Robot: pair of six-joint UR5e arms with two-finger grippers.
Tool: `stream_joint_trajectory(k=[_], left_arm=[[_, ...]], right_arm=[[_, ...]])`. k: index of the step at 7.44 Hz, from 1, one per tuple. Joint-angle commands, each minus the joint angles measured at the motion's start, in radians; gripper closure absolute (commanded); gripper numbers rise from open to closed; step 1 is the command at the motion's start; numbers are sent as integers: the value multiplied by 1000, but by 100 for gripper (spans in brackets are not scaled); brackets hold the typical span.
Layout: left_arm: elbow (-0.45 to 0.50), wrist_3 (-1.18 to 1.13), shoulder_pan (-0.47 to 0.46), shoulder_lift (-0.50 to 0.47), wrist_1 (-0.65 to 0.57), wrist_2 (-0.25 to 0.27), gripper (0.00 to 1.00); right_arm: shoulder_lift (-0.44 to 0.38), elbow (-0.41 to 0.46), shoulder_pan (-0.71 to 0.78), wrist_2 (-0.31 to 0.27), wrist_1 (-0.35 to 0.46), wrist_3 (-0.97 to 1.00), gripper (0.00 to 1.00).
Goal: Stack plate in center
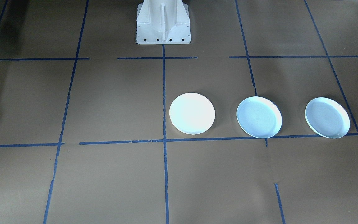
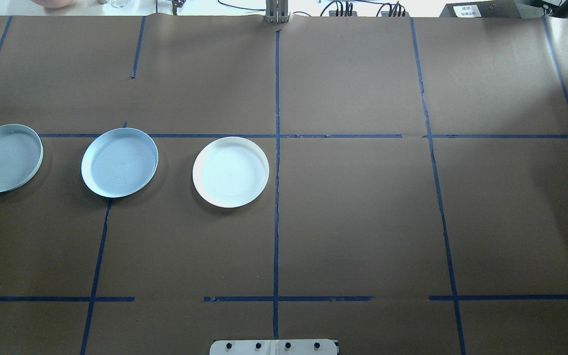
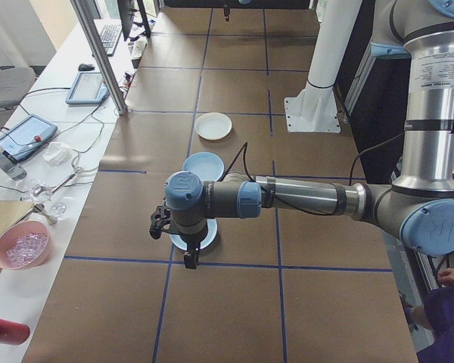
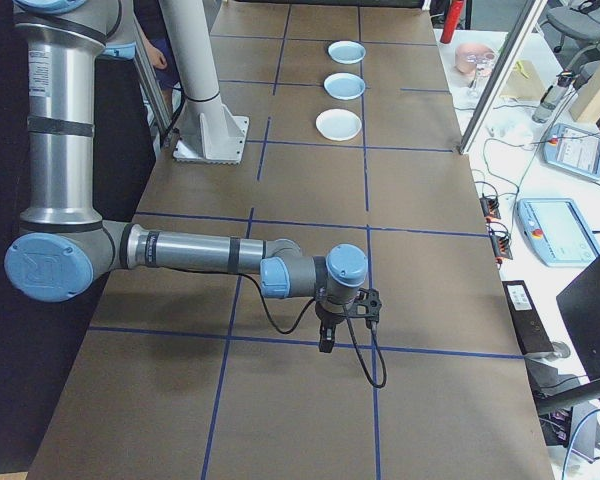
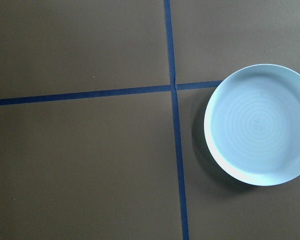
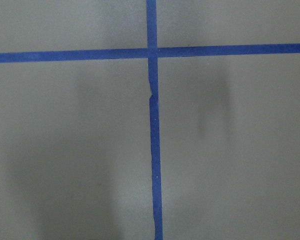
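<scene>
Left arm (image 3: pixel 303 198): I see it stretched high and level over the surface (image 2: pixel 363 222), wrist camera pointing down beside the outermost plate (image 5: pixel 258 131).
Left fingers (image 3: pixel 191 261): aimed downward above that plate; I cannot tell their spread (side view only).
Right arm (image 4: pixel 200 252): parked on the bare side, well apart from every plate; finger state, cannot tell.
Middle plate (image 2: pixel 119 162): between the other two.
White plate (image 2: pixel 230 171): just left of the centre tape line (image 2: pixel 276 197), so I judge it the stack's base.
</scene>
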Motion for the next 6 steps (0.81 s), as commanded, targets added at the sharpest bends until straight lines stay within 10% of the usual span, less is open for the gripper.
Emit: stream_joint_trajectory(k=[1,4,6], left_arm=[[-11,-3,-1,1,-14,1,0],[3,-11,3,-15,-71,5,0],[125,-242,46,-23,-378,12,0]], right_arm=[[0,0,0,0,0,0,0],[0,2,0,0,0,0,0],[0,0,0,0,0,0,0]])
